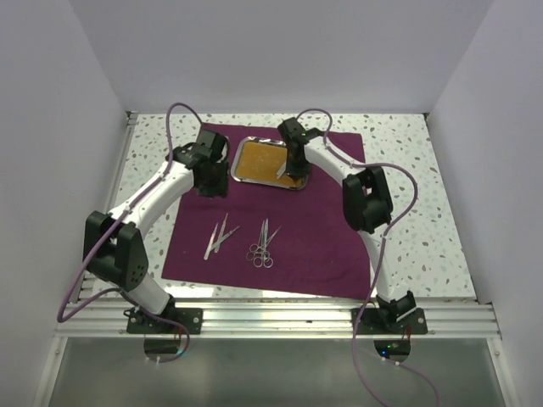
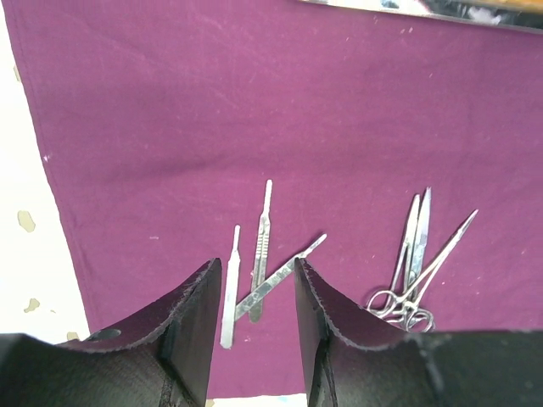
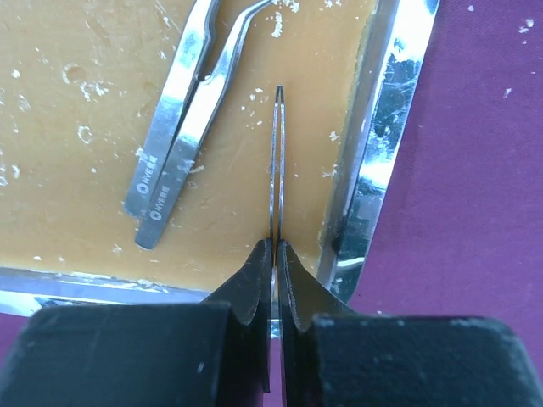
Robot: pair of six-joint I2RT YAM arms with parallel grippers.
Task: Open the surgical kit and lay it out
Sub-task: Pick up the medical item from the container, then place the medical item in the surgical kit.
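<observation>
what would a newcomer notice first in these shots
The maroon cloth is spread flat across the speckled table, with a steel tray, amber inside, at its far edge. At that tray the right gripper is shut on thin tweezers, with two more pairs lying beside them. Nearer the arms, slim handles and ring-handled scissors lie on the cloth.

Left gripper (image 2: 257, 270) hangs part-open, empty. Right gripper (image 3: 277, 246) pinched tight on slim tweezers (image 3: 277, 161), arm outstretched.

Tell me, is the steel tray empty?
No, bent-tip tweezers lie on the tray floor beside the slim tool in the right gripper.
</observation>
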